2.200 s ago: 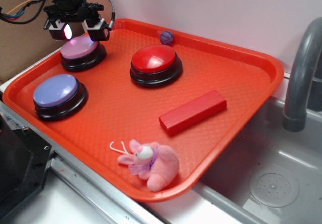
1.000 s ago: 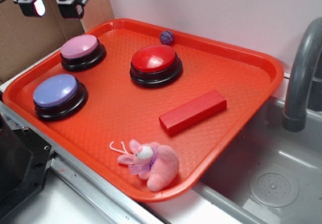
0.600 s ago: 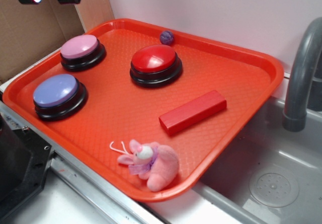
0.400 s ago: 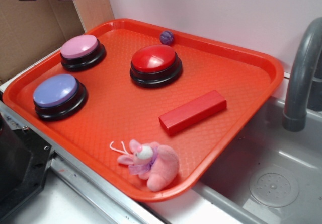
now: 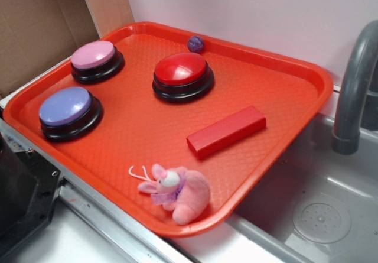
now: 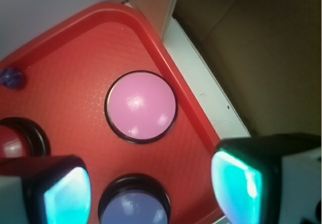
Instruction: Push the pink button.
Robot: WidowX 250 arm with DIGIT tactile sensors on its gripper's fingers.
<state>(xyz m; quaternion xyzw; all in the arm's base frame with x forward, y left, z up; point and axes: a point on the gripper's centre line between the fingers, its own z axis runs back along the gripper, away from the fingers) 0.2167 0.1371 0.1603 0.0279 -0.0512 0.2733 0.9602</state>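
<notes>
— Where is your tool, and how does it stand?

— My tool (image 6: 151,189) hangs high over the tray's far left corner, its two glossy, glowing pads (image 6: 65,196) set wide apart with nothing between them. From the side camera only their lower tips show at the top left edge, in front of brown cardboard (image 5: 41,32).

— And the pink button?

— The pink button (image 5: 94,56), a smooth pale pink dome on a round black base, sits in the far left corner of the orange-red plastic tray (image 5: 295,97), whose floor carries a fine diamond texture. Near it stand a blue-lavender button (image 5: 66,108) and a shiny red button (image 5: 181,71) of the same shape. A red rectangular block (image 5: 226,131) lies toward the right, a fuzzy pink plush rabbit (image 5: 177,192) by the near rim, a small purple ball (image 5: 195,43) at the far rim. A grey curved faucet (image 5: 354,85) rises over the metal sink (image 5: 319,216)
</notes>
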